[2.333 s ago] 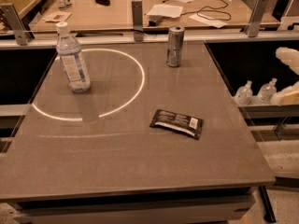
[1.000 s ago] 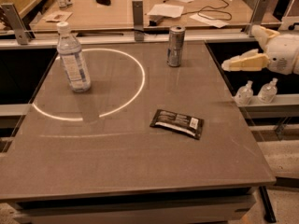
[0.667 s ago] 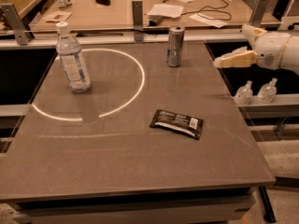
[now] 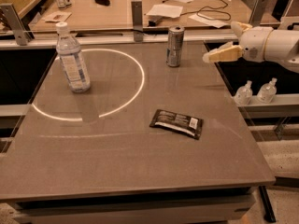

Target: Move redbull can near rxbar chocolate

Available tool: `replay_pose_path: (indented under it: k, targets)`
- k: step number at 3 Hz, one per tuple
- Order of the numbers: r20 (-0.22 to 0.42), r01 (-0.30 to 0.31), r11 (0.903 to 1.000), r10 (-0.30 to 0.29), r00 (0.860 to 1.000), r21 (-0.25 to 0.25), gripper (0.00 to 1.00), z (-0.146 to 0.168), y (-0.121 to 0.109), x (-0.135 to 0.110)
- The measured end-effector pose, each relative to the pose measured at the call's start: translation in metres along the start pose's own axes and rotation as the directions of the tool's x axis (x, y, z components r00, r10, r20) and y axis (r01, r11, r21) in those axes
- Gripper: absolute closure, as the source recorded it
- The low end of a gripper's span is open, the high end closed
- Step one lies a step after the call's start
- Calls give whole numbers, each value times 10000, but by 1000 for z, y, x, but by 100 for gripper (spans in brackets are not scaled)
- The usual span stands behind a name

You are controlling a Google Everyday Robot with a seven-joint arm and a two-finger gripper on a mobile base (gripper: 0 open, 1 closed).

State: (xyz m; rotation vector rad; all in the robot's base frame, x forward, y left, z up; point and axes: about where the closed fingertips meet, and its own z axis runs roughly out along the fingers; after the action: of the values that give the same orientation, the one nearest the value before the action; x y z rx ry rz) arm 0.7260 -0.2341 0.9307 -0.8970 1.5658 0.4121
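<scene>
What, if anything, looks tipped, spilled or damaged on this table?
Nothing stands out. The redbull can and water bottle stand upright, the rxbar chocolate lies flat, and the hand hangs right of the can, apart from it.

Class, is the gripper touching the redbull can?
Apart. The camera view shows the gripper over the table's right edge, with a plain stretch of bare tabletop between it and the redbull can.

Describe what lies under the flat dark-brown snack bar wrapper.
Only the grey-brown tabletop; the patch beneath the wrapper is hidden. The claw hovers right of the slim silvery can.
</scene>
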Motion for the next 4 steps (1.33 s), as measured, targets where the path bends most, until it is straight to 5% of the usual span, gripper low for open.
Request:
replay_pose_path:
  k: [1, 4]
  targets:
    - [377, -222, 9992, 234, 9990, -319, 0, 7, 2, -1]
    - [-640, 632, 9943, -689, 9956, -863, 0, 68, -7, 21]
